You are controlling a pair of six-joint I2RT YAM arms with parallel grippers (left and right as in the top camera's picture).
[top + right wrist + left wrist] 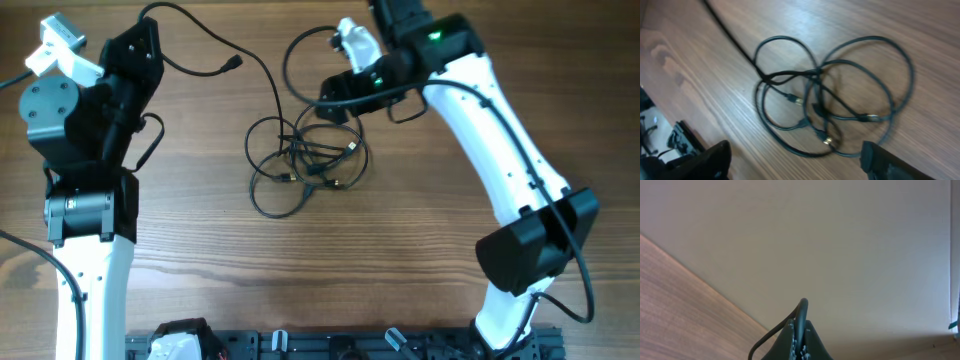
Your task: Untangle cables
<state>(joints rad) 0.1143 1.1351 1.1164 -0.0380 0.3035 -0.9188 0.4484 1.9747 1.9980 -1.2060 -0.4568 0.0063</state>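
Observation:
The cables [305, 160] lie as a tangle of thin black loops with small metal plugs at mid table. One strand runs up and left from the tangle to my left gripper [148, 28]. A plug end [232, 63] rests nearby. In the left wrist view the left gripper [799, 324] is shut on that black cable [802, 305], held off the table. My right gripper [335, 100] hovers at the tangle's upper right edge. In the right wrist view the right gripper [797, 160] stands open above the loops [825, 95], with nothing between its fingers [885, 162].
A black rail [300, 345] with clamps runs along the table's front edge, and a white object [170, 345] sits on it. Dark equipment [680, 140] shows beyond the table edge in the right wrist view. The wooden table [400, 250] spreads under both arms.

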